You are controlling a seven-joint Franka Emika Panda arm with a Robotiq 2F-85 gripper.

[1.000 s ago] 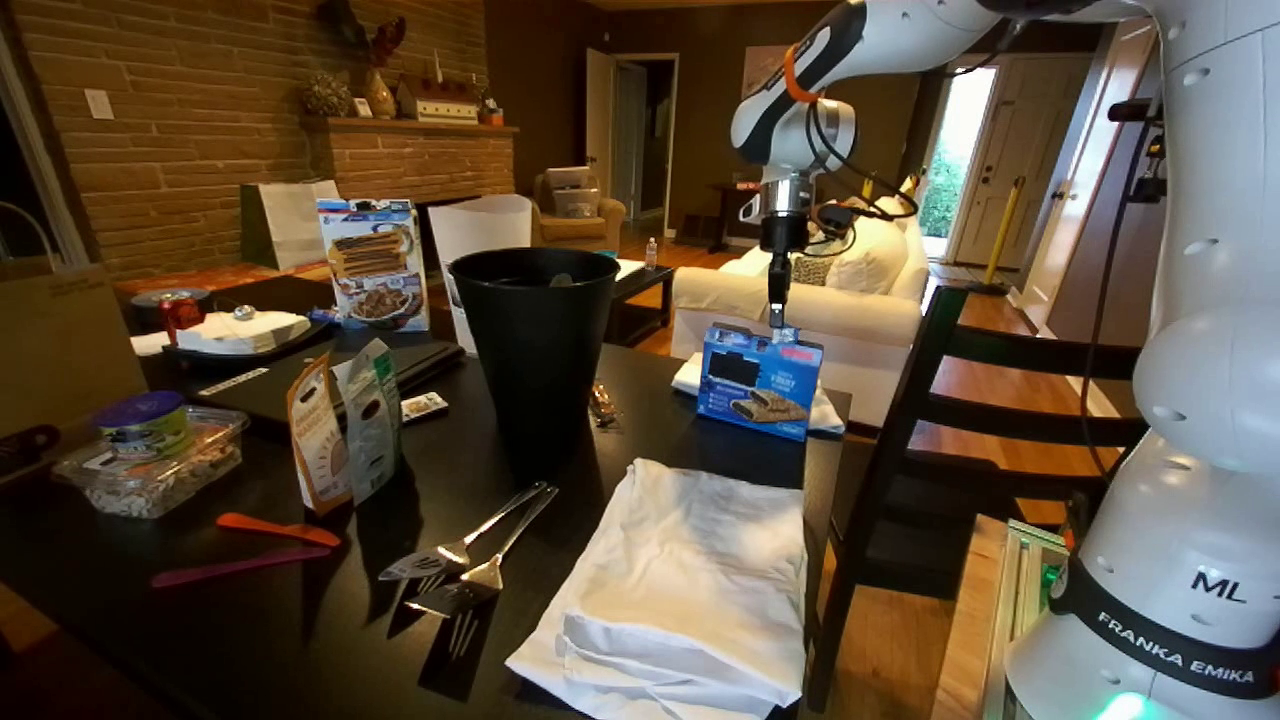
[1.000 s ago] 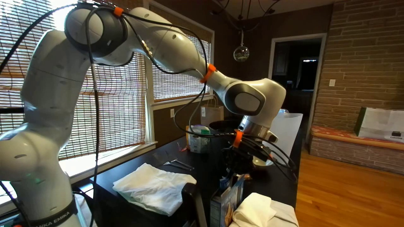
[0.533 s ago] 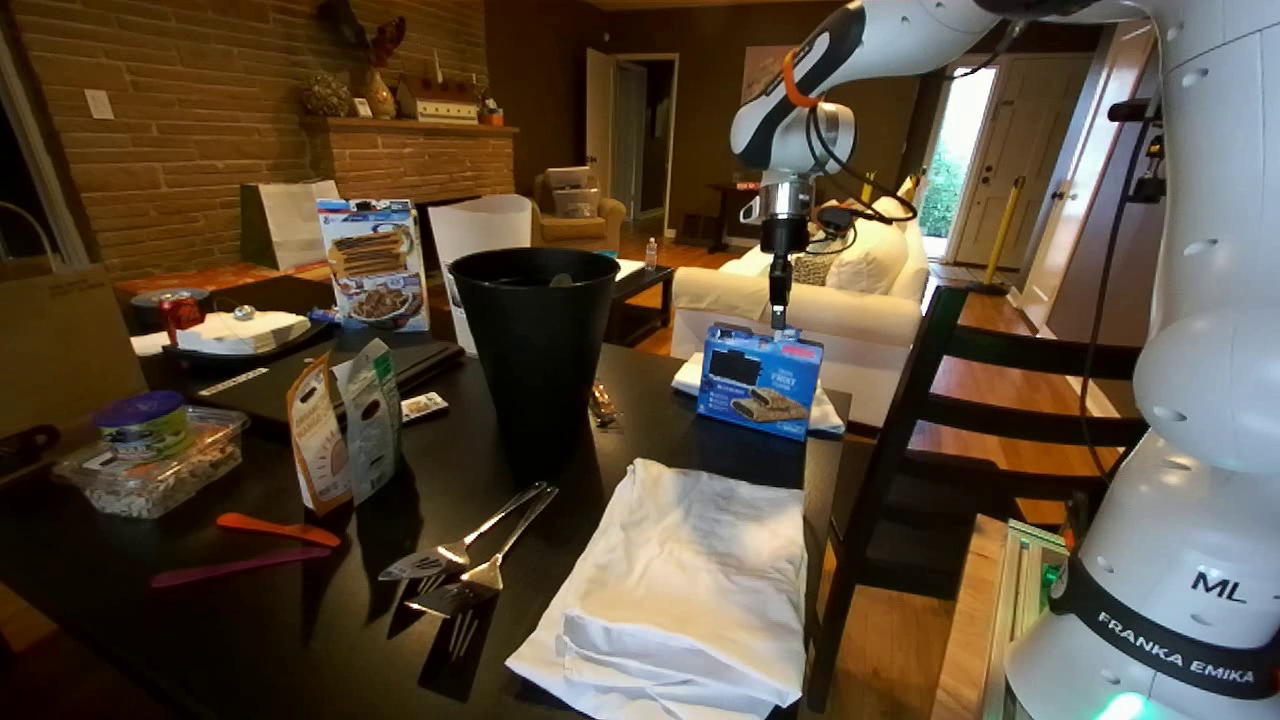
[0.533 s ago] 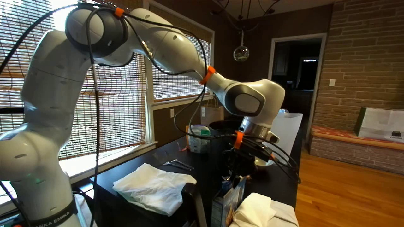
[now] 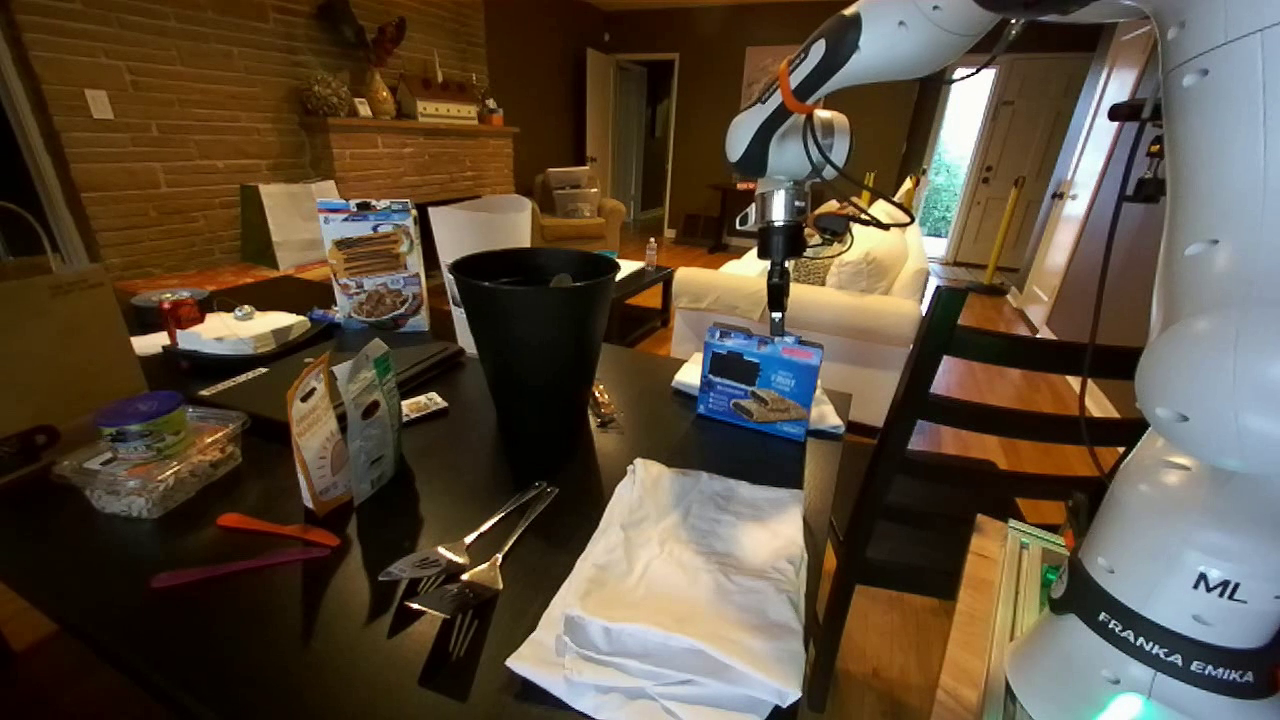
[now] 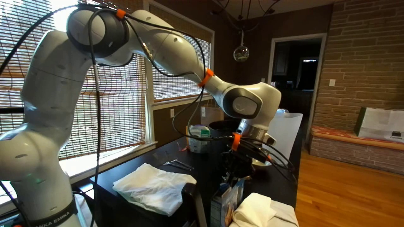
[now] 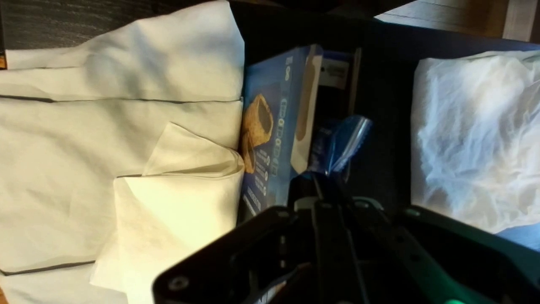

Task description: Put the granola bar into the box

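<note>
- Stretching before me is the dark table [image 5: 260, 645].
- The white arm [image 6: 172, 47] bends down over it.
- On the table stands a black bin [image 5: 535, 350].
- The blue box [image 5: 762, 388], top open, stands near the edge.
- The gripper [image 5: 777, 324] hangs at its top, fingers close together.
- The blue-wrapped granola bar [image 7: 338, 145] is pinched between them at the opening; how deep, I can't tell.

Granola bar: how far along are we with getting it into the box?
Done: the pickup, it seems; the gripper looks shut on the blue-wrapped granola bar.
In hand: the insertion; the bar is at the open top of the box, its end overlapping the rim in the wrist view. How deep it sits is hidden.
Left: probably lower it fully, open the gripper and withdraw.
</note>
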